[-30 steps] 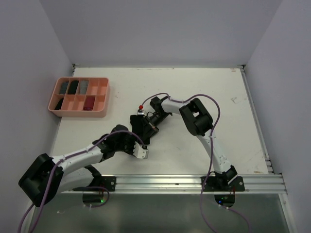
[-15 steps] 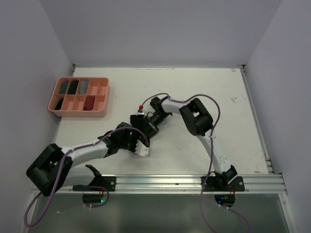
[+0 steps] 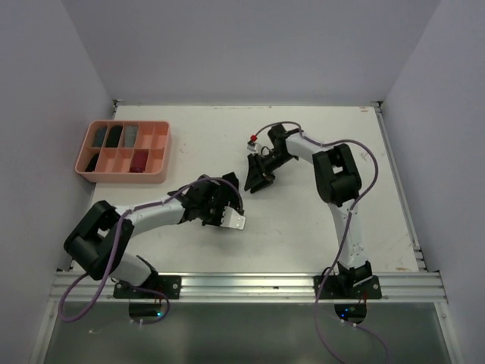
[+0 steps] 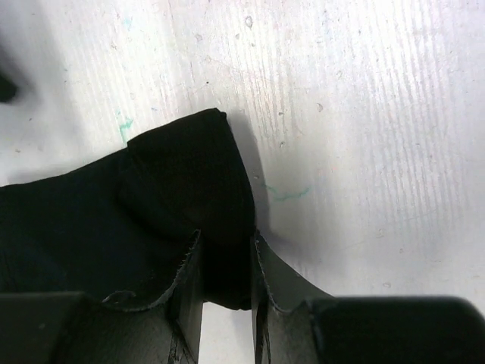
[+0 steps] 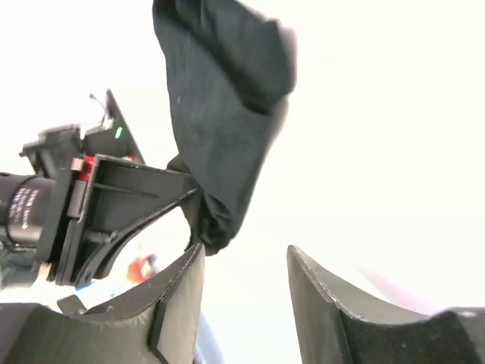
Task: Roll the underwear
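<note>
Underwear of plain black soft cloth (image 4: 174,197) sits around the middle of the white table (image 4: 364,114) — the left hand (image 4: 225,241) is clamped tight on one bunched edge. The right hand (image 5: 244,254) is just beside it, toward the far edge — fingers apart, the cloth just off their tips.

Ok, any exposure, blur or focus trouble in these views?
Top external: even light, sharp, soft shadows. Left wrist: table crisp, black underwear an almost detailless dark mass. Right wrist: background blown out to white, the underwear's upper edge smeared, near fingers soft.
</note>
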### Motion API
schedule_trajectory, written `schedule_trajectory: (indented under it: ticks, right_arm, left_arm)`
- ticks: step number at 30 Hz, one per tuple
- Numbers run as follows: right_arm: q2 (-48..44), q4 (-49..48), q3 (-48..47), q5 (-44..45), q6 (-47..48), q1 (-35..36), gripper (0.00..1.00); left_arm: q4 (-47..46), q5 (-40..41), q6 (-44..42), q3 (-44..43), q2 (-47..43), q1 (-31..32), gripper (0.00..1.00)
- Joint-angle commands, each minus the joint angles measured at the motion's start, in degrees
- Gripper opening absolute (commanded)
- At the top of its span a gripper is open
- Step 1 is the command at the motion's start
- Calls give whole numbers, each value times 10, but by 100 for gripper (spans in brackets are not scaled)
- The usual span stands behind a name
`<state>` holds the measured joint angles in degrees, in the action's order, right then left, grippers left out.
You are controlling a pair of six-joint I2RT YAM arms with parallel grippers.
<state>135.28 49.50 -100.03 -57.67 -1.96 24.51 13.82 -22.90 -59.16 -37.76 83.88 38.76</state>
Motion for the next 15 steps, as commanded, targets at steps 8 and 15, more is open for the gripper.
schedule_trajectory:
  ticks: [8,15]
  right_arm:
    - [-273,-137,145,89,103,-54,56]
    - [-439,-236,291,93,221,-46,49]
  left_arm:
    - [370,-201,-51,-176,231,-121,0]
    - [519,-249,-113,-310,398,-185,0]
